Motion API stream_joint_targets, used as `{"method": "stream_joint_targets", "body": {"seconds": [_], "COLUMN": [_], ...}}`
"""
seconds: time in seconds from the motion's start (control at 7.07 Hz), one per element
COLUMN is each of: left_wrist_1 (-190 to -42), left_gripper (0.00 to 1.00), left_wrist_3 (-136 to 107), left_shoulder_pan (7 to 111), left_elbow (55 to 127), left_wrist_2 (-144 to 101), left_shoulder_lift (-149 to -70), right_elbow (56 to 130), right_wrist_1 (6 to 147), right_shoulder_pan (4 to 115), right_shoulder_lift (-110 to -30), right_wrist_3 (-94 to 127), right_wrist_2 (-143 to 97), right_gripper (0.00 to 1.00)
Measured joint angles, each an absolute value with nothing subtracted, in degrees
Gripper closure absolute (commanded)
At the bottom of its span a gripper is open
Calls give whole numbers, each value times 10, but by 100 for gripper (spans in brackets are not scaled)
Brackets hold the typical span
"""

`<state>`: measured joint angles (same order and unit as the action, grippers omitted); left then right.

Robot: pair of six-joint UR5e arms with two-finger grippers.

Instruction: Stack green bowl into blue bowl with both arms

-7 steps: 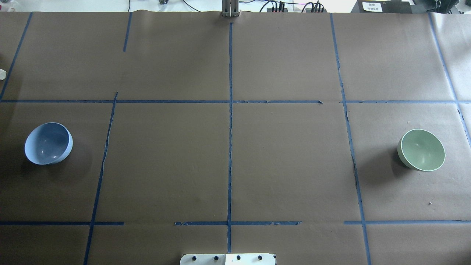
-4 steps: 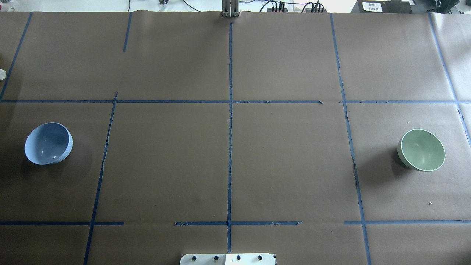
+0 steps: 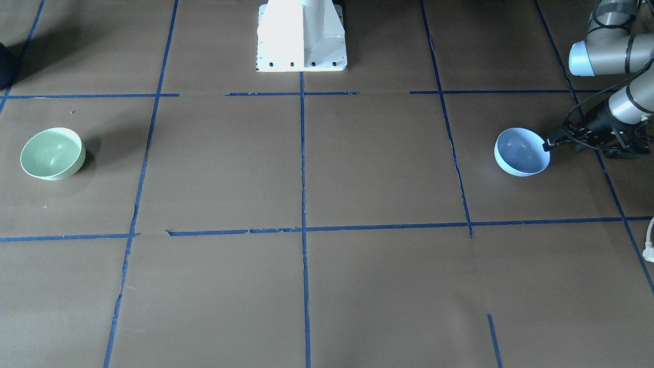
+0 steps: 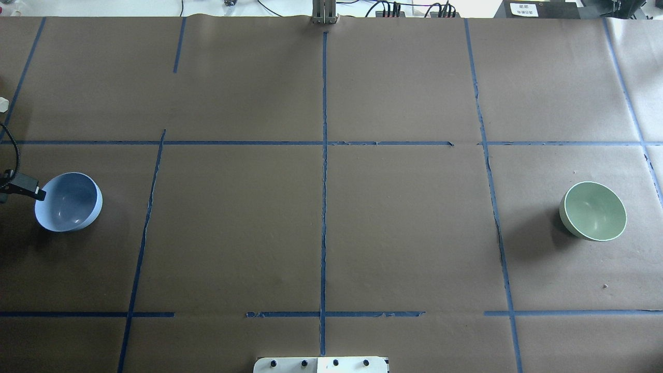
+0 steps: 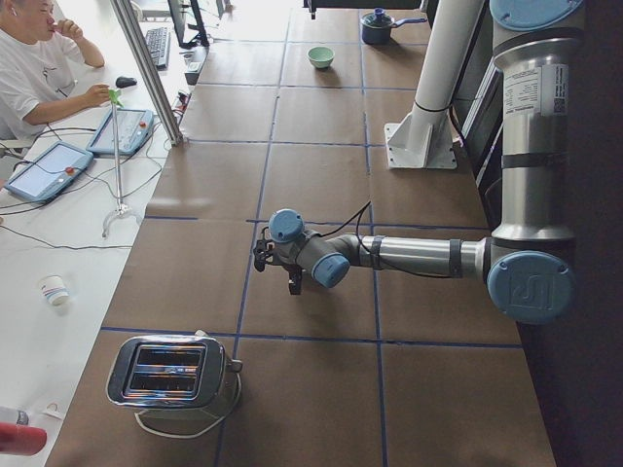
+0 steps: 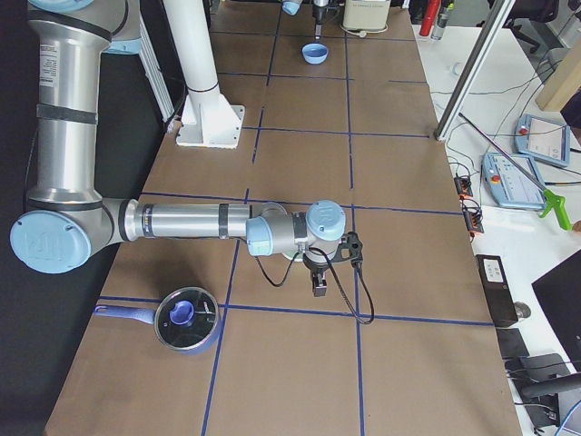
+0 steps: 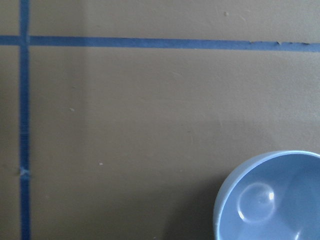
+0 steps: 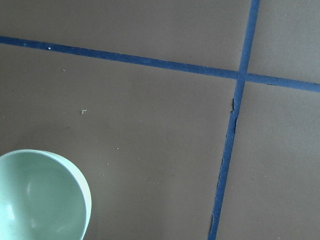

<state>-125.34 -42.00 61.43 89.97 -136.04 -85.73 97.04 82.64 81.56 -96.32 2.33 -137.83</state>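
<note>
The blue bowl (image 4: 68, 202) stands upright at the table's left end, and also shows in the front view (image 3: 521, 152) and low in the left wrist view (image 7: 270, 200). The green bowl (image 4: 593, 211) stands upright at the right end, and also shows in the front view (image 3: 52, 153) and the right wrist view (image 8: 40, 195). My left gripper (image 3: 590, 143) hovers just outside the blue bowl, jaws spread, with one finger (image 4: 26, 186) over the outer rim. My right gripper (image 6: 331, 268) shows only in the side views, above the green bowl; I cannot tell its state.
A toaster (image 5: 175, 375) stands at the left end. A lidded pot (image 6: 186, 318) sits near the right arm, on the robot's side. The white pedestal (image 3: 301, 36) stands at the table's middle edge. Blue tape lines cross the brown paper.
My left gripper's finger has come into the overhead view from the left edge, up to the blue bowl's rim. Both bowls have stayed in place.
</note>
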Motion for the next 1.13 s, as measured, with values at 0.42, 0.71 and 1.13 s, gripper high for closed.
{"method": "stream_joint_targets", "body": {"seconds": [0.42,0.71,1.13], "left_wrist_1": [-1275,-1282,-1280], "left_gripper": [100,100,100], "left_wrist_3": [-449,-452,-636], "left_shoulder_pan": [585,580,511], "left_elbow": [884,890,938], "left_wrist_2": [-1361,-1363,-1367], "left_shoulder_lift": [-868,-888,-1021], "right_elbow": [972,972,972], "right_wrist_1": [826,826,826], "right_shoulder_pan": [803,799,796], "right_shoulder_lift": [-962,-961,-959], "right_wrist_3": [24,26,27], "right_wrist_2": [-1379,-1379,-1379], "right_gripper": [0,0,0]}}
